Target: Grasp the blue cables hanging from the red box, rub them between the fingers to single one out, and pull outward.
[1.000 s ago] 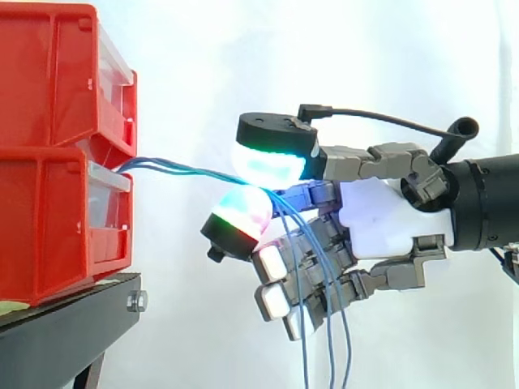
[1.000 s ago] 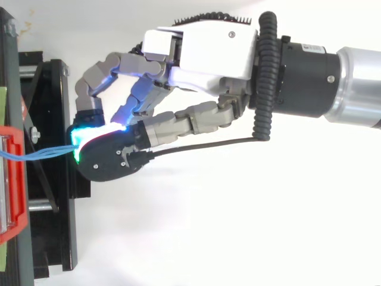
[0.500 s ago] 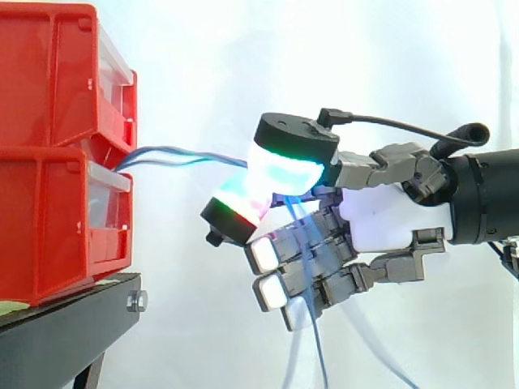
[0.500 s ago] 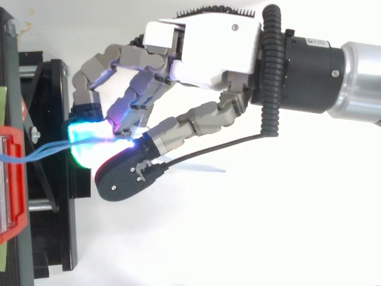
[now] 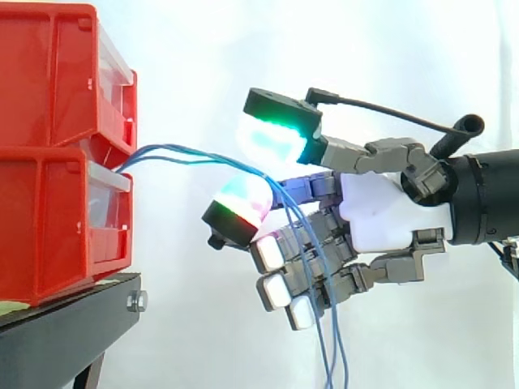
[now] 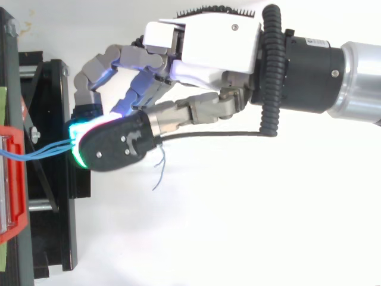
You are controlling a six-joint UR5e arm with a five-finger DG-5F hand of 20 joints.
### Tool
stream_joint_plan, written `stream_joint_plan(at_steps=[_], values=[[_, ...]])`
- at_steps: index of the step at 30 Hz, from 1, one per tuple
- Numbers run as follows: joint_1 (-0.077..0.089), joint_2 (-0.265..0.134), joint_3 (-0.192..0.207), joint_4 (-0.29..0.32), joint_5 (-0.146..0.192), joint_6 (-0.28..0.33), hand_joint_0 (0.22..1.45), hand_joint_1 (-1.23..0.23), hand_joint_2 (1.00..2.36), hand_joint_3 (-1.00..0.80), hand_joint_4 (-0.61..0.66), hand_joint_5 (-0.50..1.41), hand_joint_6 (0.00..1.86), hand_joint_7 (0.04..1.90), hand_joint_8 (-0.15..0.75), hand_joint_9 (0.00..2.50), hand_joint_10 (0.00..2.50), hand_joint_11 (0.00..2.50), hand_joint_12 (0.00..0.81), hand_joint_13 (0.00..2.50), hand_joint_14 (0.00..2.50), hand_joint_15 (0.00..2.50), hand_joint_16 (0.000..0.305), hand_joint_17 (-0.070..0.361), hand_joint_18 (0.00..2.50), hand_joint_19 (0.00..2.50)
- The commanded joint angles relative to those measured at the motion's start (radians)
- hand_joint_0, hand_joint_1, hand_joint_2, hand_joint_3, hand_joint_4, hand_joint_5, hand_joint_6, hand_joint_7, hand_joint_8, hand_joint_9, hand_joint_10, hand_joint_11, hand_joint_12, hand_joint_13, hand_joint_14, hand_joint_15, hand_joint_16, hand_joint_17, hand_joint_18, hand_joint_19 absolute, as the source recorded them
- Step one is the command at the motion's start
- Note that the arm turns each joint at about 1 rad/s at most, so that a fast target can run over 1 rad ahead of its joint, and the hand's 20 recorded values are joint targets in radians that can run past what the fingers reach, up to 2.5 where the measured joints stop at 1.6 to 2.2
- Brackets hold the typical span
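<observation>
Several thin blue cables (image 5: 186,154) come out of the lower red bin (image 5: 49,219) and run right to my hand (image 5: 389,219). They pass between the green-glowing thumb pad (image 5: 276,139) and a red-and-teal finger pad (image 5: 241,207), lying over that finger with the thumb just above them. Past the pinch they droop in front of the other curled fingers and hang below the hand. From above, the thumb (image 6: 113,146) covers the finger pad and the cables (image 6: 47,150) enter under it from the bin (image 6: 12,173); loose ends show beside the thumb.
A second red bin (image 5: 49,73) is stacked on the lower one, both on a black stand (image 5: 65,324). The stand's frame (image 6: 53,208) lies just ahead of my fingertips. A white curtain is behind.
The thumb pad has swung back over the finger pad, toward the bins. The hanging ends, swinging half a second ago, now drop nearly straight.
</observation>
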Motion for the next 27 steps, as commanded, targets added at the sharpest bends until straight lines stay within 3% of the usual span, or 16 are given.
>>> stream_joint_plan(at_steps=[1, 5, 12, 16, 19, 23, 27], values=[[0.0, 0.0, 0.0, -0.001, 0.0, -0.001, 0.49, -0.39, 1.0, -0.5, 0.04, -0.15, 0.9, 0.99, 0.254, 1.02, 0.02, 0.67, 0.32, 0.95, 0.03, 0.69, 0.049, 0.11, 0.83, 0.69], [0.0, 0.001, 0.0, -0.004, 0.0, 0.001, 0.56, -0.46, 1.01, -0.41, 0.03, -0.16, 0.9, 1.06, 0.239, 1.01, 0.02, 0.68, 0.306, 0.94, 0.03, 0.71, 0.044, 0.1, 0.79, 0.71], [-0.002, 0.008, -0.001, -0.026, -0.002, 0.001, 0.56, -0.58, 1.01, -0.31, 0.05, -0.17, 0.91, 1.04, 0.239, 0.98, 0.02, 0.69, 0.307, 0.94, 0.03, 0.71, 0.045, 0.102, 0.79, 0.71], [-0.003, 0.018, -0.001, -0.073, -0.002, -0.002, 0.59, -0.71, 1.01, -0.32, 0.05, -0.17, 0.92, 1.01, 0.229, 0.96, 0.02, 0.69, 0.299, 0.94, 0.03, 0.71, 0.044, 0.1, 0.79, 0.71], [-0.003, 0.018, -0.001, -0.119, -0.012, -0.01, 0.63, -0.77, 1.01, -0.3, -0.02, -0.17, 0.93, 1.03, 0.223, 0.95, 0.02, 0.69, 0.294, 0.94, 0.03, 0.72, 0.043, 0.097, 0.79, 0.69], [-0.006, 0.018, -0.001, -0.138, -0.034, -0.013, 0.75, -0.83, 1.0, -0.44, -0.19, -0.18, 0.95, 1.12, 0.194, 0.94, 0.02, 0.69, 0.286, 0.94, 0.03, 0.72, 0.041, 0.093, 0.81, 0.69], [-0.006, 0.023, -0.001, -0.138, -0.032, -0.013, 0.77, -0.85, 1.0, -0.5, -0.24, -0.17, 0.96, 1.23, 0.179, 0.99, 0.02, 0.69, 0.276, 0.95, 0.03, 0.73, 0.04, 0.09, 0.83, 0.68]])
